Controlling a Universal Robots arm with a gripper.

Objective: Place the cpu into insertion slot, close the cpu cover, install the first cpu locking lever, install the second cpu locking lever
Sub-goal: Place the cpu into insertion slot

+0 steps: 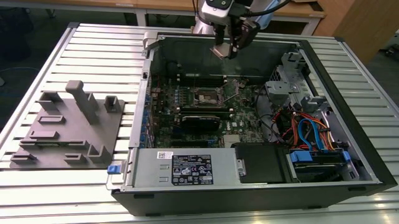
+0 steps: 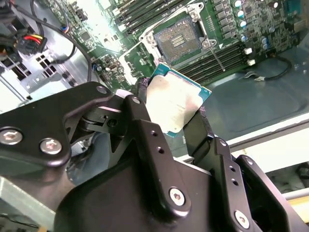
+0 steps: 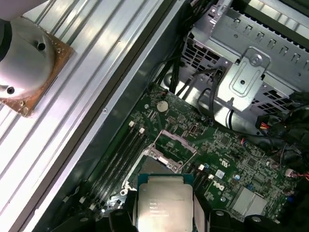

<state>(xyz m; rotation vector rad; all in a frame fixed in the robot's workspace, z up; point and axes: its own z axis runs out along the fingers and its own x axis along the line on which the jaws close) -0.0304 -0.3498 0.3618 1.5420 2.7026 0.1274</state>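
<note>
My gripper [image 1: 224, 50] hangs high over the back of the open computer case, shut on the cpu [image 2: 174, 104], a flat square chip with a dull silver top held by its edges between the black fingers [image 2: 145, 125]. In the first wrist view the cpu [image 3: 164, 203] sits just short of the insertion slot [image 3: 161, 166]. The insertion slot [image 2: 179, 41] is uncovered, a dark square in a silvery rim on the green motherboard [image 1: 187, 121]. The cpu cover [image 3: 178, 141] stands swung open beside it. A thin locking lever [image 2: 218, 60] lies along one side of the socket.
Long black memory slots [image 2: 227, 58] run beside the socket. A drive cage [image 1: 283, 77] and bundled cables [image 1: 305, 130] fill the case on the exterior view's right. A power supply [image 1: 187, 168] sits at the front. A grey fixture plate [image 1: 68, 130] lies on the slatted table.
</note>
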